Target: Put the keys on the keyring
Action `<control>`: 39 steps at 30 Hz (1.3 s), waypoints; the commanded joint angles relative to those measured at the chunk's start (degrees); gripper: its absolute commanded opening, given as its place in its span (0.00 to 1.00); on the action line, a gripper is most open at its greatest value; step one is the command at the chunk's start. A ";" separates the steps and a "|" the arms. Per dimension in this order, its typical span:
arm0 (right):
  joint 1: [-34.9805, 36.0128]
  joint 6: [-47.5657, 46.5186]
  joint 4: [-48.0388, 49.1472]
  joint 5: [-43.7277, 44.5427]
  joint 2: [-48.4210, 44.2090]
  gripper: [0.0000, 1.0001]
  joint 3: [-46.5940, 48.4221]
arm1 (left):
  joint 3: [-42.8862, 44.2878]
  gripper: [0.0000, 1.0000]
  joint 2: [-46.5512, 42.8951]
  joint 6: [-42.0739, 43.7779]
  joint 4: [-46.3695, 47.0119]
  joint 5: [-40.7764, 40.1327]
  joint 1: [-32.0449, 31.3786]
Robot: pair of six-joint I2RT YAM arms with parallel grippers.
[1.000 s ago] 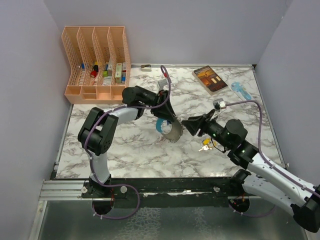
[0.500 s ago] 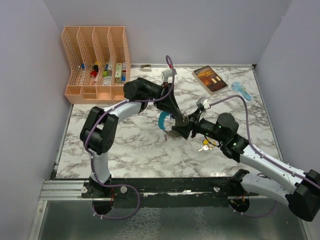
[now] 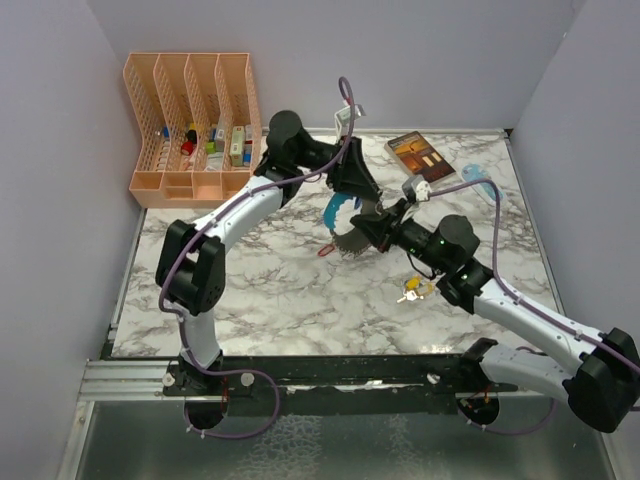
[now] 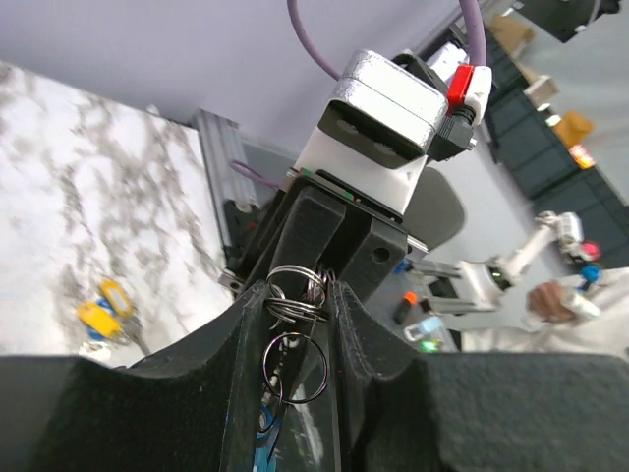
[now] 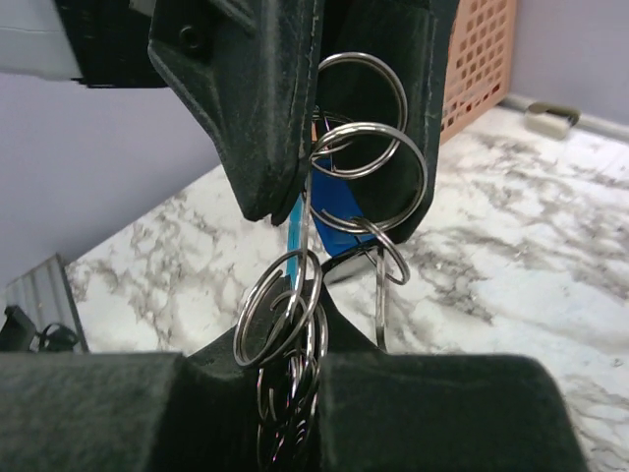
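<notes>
The keyring [image 3: 347, 238] hangs in the air over the middle of the table, with its light-blue curved piece [image 3: 333, 210], grey fan and red tag [image 3: 326, 250] dangling. My left gripper [image 3: 360, 203] is shut on its rings [image 4: 295, 366] from the left. My right gripper [image 3: 373, 230] meets it from the right and is shut on a stack of the same rings [image 5: 295, 379]. Linked steel rings [image 5: 369, 167] stretch between the two pairs of jaws. The keys [image 3: 411, 291], with yellow heads, lie on the marble below my right arm and also show as the keys [image 4: 101, 317] in the left wrist view.
An orange file organiser [image 3: 195, 120] holding small items stands at the back left. A brown book [image 3: 420, 158] and a light-blue object [image 3: 482, 182] lie at the back right. A small clip [image 3: 292, 134] rests by the back wall.
My left arm has lifted the keyring up and toward the back. My right gripper has moved in from the right and shut on the rings.
</notes>
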 commanded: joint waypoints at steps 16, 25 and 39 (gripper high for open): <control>0.55 -2.04 3.27 -5.00 -3.44 0.01 -1.44 | -18.03 0.30 -12.68 34.92 -15.97 -6.72 -0.77; 0.59 -2.03 1.24 -6.53 -3.61 0.01 -1.58 | -16.73 0.01 -12.08 46.67 -27.46 -7.01 -1.01; 0.59 -8.41 -25.73 8.87 -22.10 0.53 2.40 | -6.64 0.00 -13.54 81.92 -65.00 -18.53 -1.07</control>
